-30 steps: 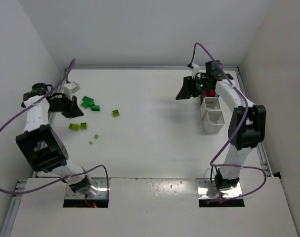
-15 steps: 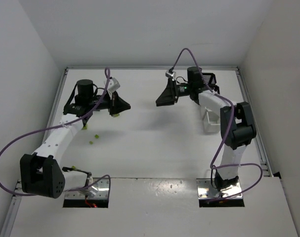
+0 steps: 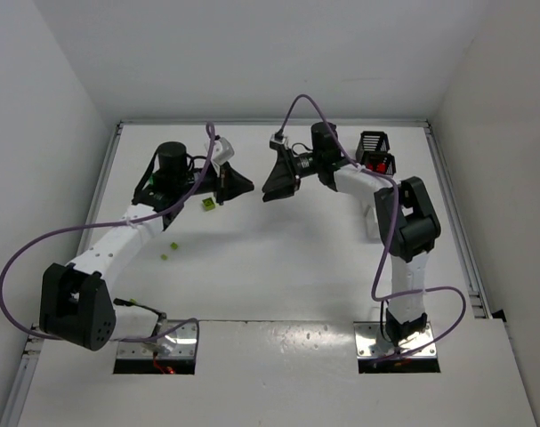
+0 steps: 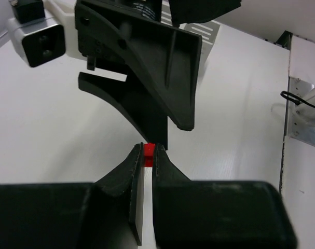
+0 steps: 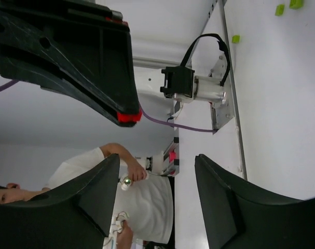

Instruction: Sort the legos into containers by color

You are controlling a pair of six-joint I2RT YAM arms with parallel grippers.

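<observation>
Where the two arms meet over the white table (image 3: 278,267), toward 12 o'clock of its centre in the top view, the left gripper (image 4: 148,153) is closed on a small red plastic lego brick (image 4: 148,150), pinched at the very tips of its black fingers and held off the surface. The right gripper (image 5: 157,158) faces it from the 3 o'clock side with its jaws spread wide and nothing between them. In the right wrist view the red brick shows at the tip of the opposing fingers, apart from the right gripper's own fingers.

A black slatted square bin (image 3: 374,142) stands at about 2 o'clock on the table. A second black slatted bin (image 3: 381,164), just beside it at its 6 o'clock, shows red pieces inside. One lime-yellow plastic brick (image 3: 209,205) lies at 7 o'clock of the left gripper, and two smaller lime-yellow pieces (image 3: 173,245) lie farther toward 7 o'clock.
</observation>
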